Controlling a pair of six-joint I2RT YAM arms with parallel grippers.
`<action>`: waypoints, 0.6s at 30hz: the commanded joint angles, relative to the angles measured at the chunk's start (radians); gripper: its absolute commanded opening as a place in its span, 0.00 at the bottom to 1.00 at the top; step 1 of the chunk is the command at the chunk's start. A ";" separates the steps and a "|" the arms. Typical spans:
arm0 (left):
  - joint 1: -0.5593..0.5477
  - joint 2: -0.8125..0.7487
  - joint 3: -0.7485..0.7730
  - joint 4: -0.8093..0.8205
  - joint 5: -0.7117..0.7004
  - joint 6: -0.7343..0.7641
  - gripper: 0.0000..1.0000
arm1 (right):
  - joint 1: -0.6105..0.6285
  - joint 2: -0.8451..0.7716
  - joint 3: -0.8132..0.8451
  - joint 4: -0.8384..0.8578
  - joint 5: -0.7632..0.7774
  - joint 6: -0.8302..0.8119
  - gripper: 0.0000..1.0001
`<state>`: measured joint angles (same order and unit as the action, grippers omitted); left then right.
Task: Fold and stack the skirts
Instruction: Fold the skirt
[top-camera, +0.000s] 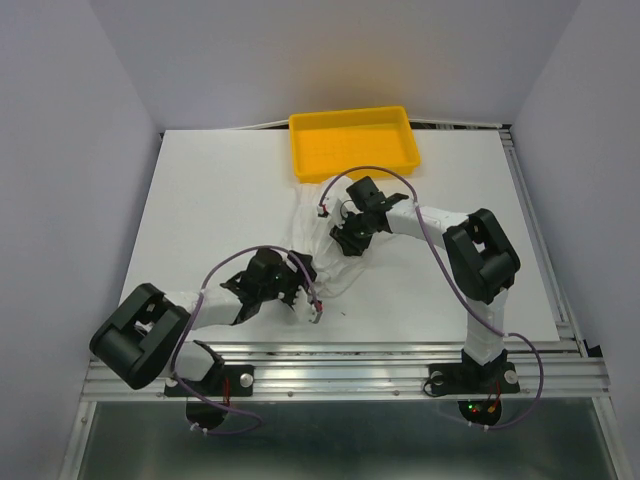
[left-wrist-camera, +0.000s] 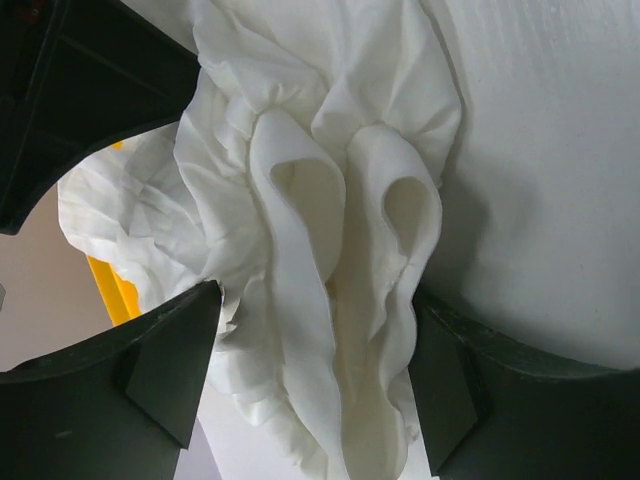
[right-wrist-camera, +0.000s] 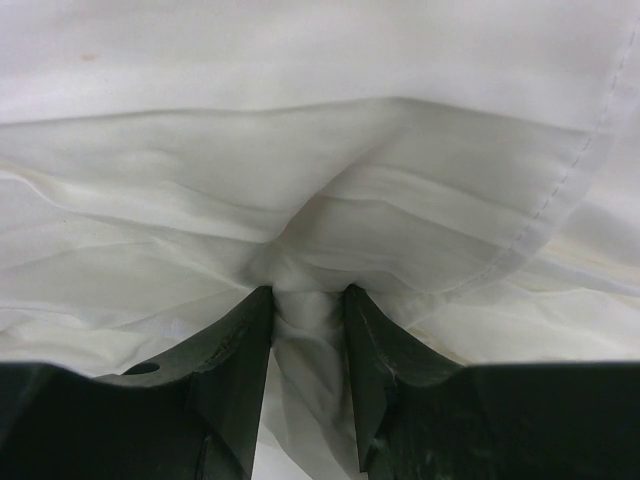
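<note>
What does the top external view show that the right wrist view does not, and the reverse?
Only the top external view shows the yellow tray, the table and the left arm. Only the right wrist view shows the stitched hem and the pinched fold up close. Both show the white skirt held in the right gripper.

white table (top-camera: 200, 220), yellow tray (top-camera: 353, 145) at far edge, crumpled white skirt (top-camera: 312, 235) mid-table
</note>
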<state>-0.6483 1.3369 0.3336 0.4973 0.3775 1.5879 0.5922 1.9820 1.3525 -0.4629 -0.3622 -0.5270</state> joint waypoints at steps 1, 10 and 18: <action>-0.004 0.012 0.004 -0.006 0.034 -0.010 0.73 | 0.020 0.078 -0.055 -0.117 -0.029 -0.007 0.39; -0.036 -0.172 0.073 -0.446 -0.031 0.052 0.20 | 0.020 -0.014 0.039 -0.088 0.028 0.142 0.54; -0.060 -0.265 0.237 -0.869 0.018 -0.045 0.00 | -0.169 -0.016 0.332 -0.091 -0.015 0.314 0.71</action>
<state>-0.6945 1.1130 0.4812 -0.1051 0.3511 1.6005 0.5468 1.9778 1.5349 -0.5671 -0.3531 -0.3233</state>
